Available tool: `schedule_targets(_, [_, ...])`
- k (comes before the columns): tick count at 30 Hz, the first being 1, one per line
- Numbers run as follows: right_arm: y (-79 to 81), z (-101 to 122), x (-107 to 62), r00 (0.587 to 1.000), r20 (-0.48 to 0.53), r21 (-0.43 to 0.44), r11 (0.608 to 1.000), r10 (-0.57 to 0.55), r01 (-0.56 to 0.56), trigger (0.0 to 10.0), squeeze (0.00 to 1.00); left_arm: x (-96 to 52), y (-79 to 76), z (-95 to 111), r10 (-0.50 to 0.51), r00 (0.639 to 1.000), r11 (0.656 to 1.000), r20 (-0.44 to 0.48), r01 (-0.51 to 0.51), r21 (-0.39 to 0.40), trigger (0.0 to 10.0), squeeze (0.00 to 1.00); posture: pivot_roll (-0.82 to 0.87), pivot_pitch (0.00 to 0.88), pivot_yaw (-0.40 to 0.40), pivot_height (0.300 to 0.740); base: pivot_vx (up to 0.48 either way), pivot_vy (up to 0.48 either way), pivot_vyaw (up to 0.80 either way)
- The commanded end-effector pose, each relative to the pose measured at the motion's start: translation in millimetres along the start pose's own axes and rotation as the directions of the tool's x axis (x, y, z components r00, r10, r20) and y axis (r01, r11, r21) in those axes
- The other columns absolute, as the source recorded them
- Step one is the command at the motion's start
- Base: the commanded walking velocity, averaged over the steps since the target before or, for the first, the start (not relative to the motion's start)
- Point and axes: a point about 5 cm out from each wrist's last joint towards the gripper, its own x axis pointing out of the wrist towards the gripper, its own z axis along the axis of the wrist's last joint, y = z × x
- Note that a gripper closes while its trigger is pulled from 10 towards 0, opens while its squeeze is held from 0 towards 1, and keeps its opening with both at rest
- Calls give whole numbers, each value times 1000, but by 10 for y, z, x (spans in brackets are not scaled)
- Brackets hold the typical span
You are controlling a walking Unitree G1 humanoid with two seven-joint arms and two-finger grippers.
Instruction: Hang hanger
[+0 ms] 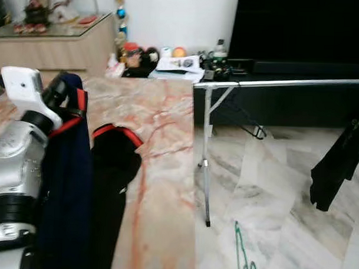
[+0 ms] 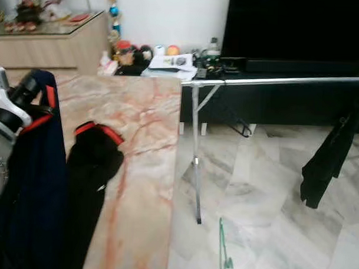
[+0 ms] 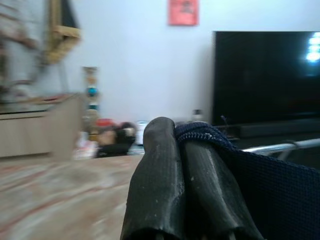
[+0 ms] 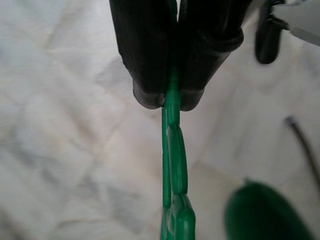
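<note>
While the thin green plastic hanger [image 4: 172, 150] is gripped tight between the jaws of the right gripper [image 4: 171, 97], it is held low over the pale marble floor [image 1: 272, 173], and its green wire can be seen near the bottom edge of the left eye view. The long silver metal clothes rail [image 1: 287, 83] is seen well apart from it, higher up and further ahead, with a black garment [image 1: 338, 163] hung near its far end. A fold of dark blue knitted cloth [image 3: 260, 190] is clenched in the jaws of the left gripper [image 3: 182, 150], above the pink marbled tabletop [image 1: 161, 145]. It is judged that the carrying step is in hand. Next, the hanger should be lifted and its hook put over a bare part of the rail.
</note>
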Motion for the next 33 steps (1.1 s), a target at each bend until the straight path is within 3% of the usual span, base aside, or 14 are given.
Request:
schedule_targets(1, [61,39,9,1000,13,13,1000,13,-13,10000,0,20,54,153,3,998,1000,55,-4,27,10000,0,149,0,47,740,424,0,0])
schedule_targets(6, [57,35,8,1000,11,11,1000,14,-14,10000,0,-77,-63,-84,-85,994,996,-71,86,13,10000,0,151,0,47,740,159,0,0])
schedule_targets(7, [59,33,8,1000,11,10,1000,15,-15,10000,0,-155,-118,-211,-116,984,993,-134,120,20,10000,0,151,0,47,740,0,0,0])
schedule_targets(11, [65,29,7,1000,10,9,1000,18,-19,10000,0,-288,-175,-389,-135,967,989,-218,143,24,10000,0,151,0,47,740,0,0,0])
schedule_targets(14, [73,19,5,1000,7,4,1000,24,-24,10000,0,-583,-211,-692,-105,934,994,-343,107,-13,10000,0,152,0,47,740,0,0,0])
schedule_targets(18, [71,11,3,1000,5,2,1000,24,-24,10000,0,-733,-201,-795,-80,918,997,-388,67,-45,10000,0,150,0,48,740,0,0,0])
schedule_targets(24, [64,-12,-2,1000,-1,-3,1000,23,-23,10000,0,-940,-189,-826,-23,908,999,-418,10,-33,10000,0,152,0,48,740,0,0,0])
schedule_targets(25, [65,-17,-4,1000,-3,-4,1000,24,-24,10000,0,-989,-209,-831,-21,906,999,-422,5,-40,10000,816,152,0,48,740,0,0,0])
schedule_targets(26, [65,-19,-4,1000,-3,-5,1000,24,-24,10000,0,-1004,-217,-832,-22,906,999,-423,4,-42,10000,1000,152,0,48,740,0,0,0])
schedule_targets(33, [79,-18,-4,1000,-4,-8,999,31,-31,10000,0,-1093,-283,-809,-36,904,999,-425,18,-45,10000,1000,166,0,50,740,0,0,0])
